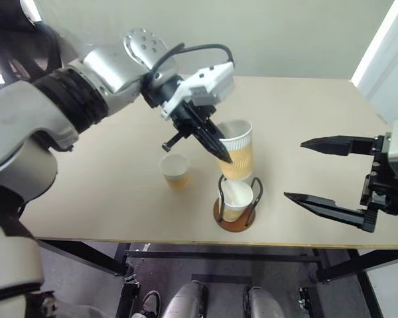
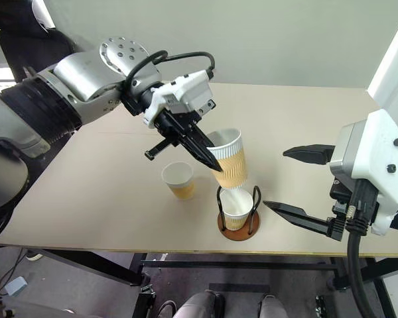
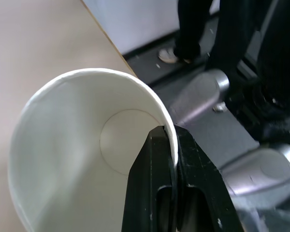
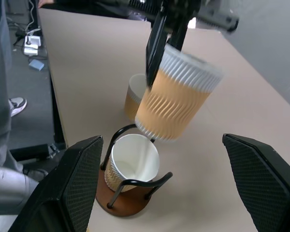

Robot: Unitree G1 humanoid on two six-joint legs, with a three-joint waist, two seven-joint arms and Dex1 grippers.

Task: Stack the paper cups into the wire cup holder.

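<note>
Your left gripper [image 1: 215, 144] is pinched tight on a paper cup's [image 1: 239, 151] rim, one black finger [image 3: 152, 188] inside the wall, the other outside. Left forearm reaches in from the left, wrist bent, claw angled down and toward you; the cup hangs tilted from the fingertips. Your right gripper [image 2: 297, 185] is spread wide, nothing between its fingers [image 4: 75, 186], pointing roughly level toward the left claw and well off to the right of it. Right wrist sits at the right edge.
</note>
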